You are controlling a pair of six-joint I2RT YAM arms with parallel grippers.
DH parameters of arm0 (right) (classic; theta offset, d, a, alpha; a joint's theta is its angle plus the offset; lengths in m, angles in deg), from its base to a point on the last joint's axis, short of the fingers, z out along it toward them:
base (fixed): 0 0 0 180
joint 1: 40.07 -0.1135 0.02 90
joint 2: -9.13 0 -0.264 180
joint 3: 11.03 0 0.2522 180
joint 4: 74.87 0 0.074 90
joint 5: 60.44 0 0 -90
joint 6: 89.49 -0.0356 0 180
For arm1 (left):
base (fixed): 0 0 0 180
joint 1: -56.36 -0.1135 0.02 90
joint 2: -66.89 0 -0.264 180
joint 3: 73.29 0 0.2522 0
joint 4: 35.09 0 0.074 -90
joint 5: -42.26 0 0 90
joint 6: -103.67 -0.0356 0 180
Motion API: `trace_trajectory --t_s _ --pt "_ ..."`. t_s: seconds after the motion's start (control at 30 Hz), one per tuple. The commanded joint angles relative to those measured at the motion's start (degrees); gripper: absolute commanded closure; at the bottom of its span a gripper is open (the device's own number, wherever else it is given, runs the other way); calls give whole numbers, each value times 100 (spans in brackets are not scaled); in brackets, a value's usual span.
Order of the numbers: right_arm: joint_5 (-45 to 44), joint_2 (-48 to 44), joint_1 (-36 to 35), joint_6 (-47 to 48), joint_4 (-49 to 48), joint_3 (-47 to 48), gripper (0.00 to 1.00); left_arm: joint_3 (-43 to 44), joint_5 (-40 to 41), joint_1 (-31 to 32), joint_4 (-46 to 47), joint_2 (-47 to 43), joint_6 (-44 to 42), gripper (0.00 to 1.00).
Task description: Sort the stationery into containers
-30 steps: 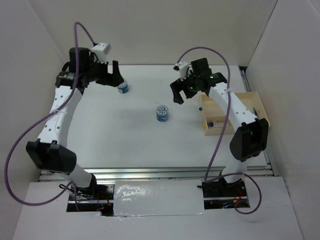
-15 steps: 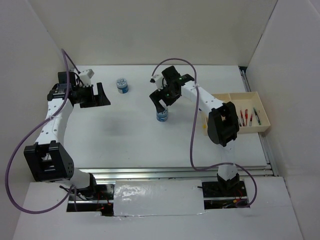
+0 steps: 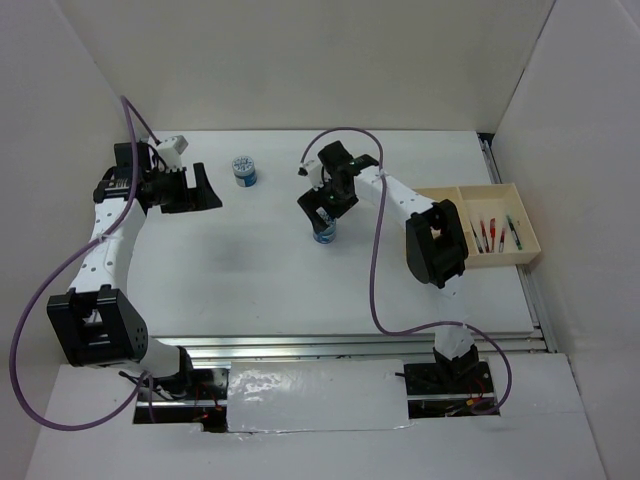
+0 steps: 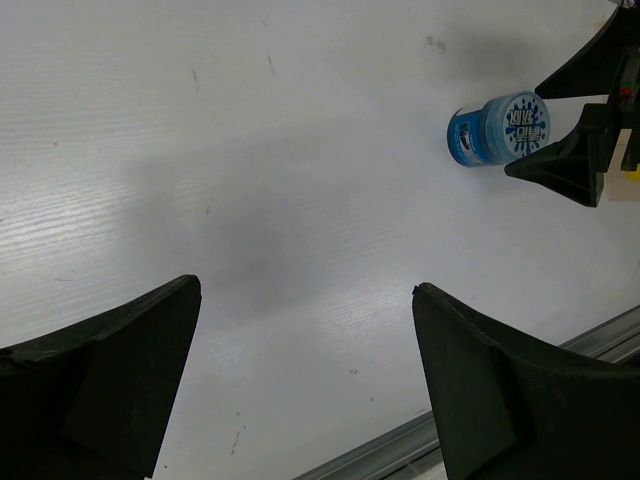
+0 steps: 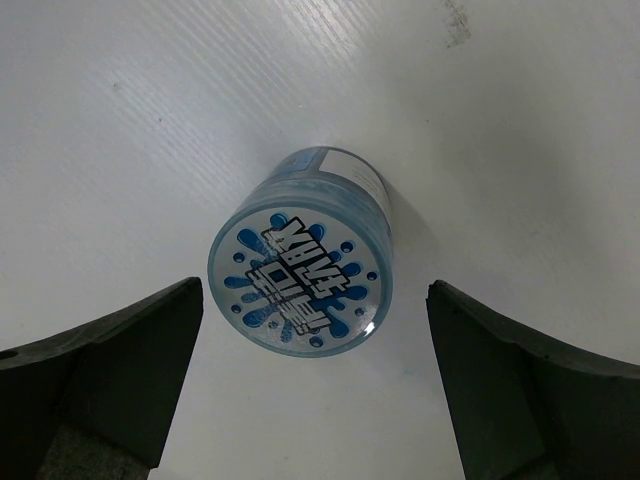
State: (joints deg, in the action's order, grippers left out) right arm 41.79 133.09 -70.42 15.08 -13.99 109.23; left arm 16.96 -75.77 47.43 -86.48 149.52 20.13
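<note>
One blue-and-white jar [image 3: 324,232] stands mid-table. My right gripper [image 3: 325,205] hangs over it, open, with its fingers on either side of the jar and apart from it. In the right wrist view the jar [image 5: 300,265] sits between the fingers of the gripper [image 5: 315,288]. A second jar [image 3: 243,170] stands far left of centre. My left gripper [image 3: 196,188] is open and empty, left of that jar. The left wrist view shows the open gripper [image 4: 305,287] and the middle jar [image 4: 498,130]. The beige tray [image 3: 490,186] at the right holds several pens [image 3: 490,235].
White walls close the table in at the left, back and right. A metal rail [image 3: 350,345] runs along the near edge and also shows in the left wrist view [image 4: 480,440]. The right arm's elbow [image 3: 435,245] hides the tray's left part.
My right gripper has swung left from the tray and come down around the middle jar. My left gripper has drawn back leftwards, away from the far jar.
</note>
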Motion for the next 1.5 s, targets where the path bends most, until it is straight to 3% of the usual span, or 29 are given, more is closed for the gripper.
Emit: trace_trajectory --t_s 0.0,0.43,0.7,0.97,1.2,1.47 --pt "-28 -4 -50 -15 -97 55 2 -20 -167 5 212 -80 101 1" --pt "183 67 -59 116 26 196 27 15 -150 5 203 -10 110 1" --pt "192 -82 -76 195 26 126 51 50 -141 5 177 51 92 1" --pt "570 -1241 134 152 184 -6 60 182 -185 32 107 130 57 1" --pt "737 -2191 1265 362 693 -6 61 244 -264 146 115 174 40 1" --pt "737 -2456 2840 1004 1002 -305 62 296 -229 260 106 218 13 1"
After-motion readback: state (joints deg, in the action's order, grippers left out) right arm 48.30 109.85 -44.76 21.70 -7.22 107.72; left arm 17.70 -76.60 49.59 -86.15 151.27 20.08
